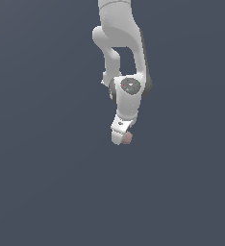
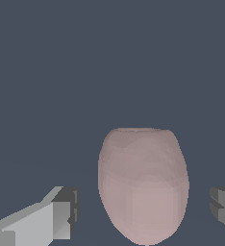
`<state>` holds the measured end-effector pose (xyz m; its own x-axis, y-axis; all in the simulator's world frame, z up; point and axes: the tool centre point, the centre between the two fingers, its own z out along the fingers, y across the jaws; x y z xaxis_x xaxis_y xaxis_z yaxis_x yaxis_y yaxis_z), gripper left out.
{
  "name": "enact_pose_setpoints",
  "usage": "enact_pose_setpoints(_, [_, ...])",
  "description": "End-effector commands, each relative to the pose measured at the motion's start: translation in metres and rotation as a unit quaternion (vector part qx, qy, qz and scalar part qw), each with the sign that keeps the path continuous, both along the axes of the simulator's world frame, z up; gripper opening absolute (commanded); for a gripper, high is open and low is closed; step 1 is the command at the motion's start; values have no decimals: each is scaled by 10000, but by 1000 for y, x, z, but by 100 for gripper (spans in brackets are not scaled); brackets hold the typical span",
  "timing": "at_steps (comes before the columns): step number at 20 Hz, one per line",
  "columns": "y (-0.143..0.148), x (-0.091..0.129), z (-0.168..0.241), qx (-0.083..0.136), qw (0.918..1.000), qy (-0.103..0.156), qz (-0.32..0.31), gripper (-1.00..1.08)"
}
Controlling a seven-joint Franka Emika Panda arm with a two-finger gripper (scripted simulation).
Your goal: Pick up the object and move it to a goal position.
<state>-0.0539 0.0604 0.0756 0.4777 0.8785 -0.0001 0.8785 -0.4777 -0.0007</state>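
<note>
One dull pinkish-brown rounded lump [image 2: 143,185] sat between the white gripper's [image 1: 122,139] parted fingers [image 2: 61,214], neither visibly touching, seemingly straddled for grasping.

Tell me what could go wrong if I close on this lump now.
The object sits about midway between the fingers in the wrist view, but closing may still shove it sideways. Its rounded sides could let it squirt out of the gripper. The exterior view hides most of it behind the gripper.

Flat, even simulator light; sharp renders, no glare, no cast shadows.
</note>
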Motion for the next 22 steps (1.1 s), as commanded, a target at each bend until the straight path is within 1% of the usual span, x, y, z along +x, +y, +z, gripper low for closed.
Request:
enact_pose_setpoints(1, [0, 0, -10, 0, 10000, -2, 4, 100])
enact_pose_setpoints(6, [0, 1, -17, -1, 10000, -2, 8, 100])
enact_pose_setpoints(7, [0, 1, -17, -1, 10000, -2, 8, -100])
enact_pose_setpoints(16, [0, 1, -17, -1, 10000, -2, 8, -100])
enact_pose_setpoints(22, [-4, 1, -9, -2, 10000, -10, 8, -100])
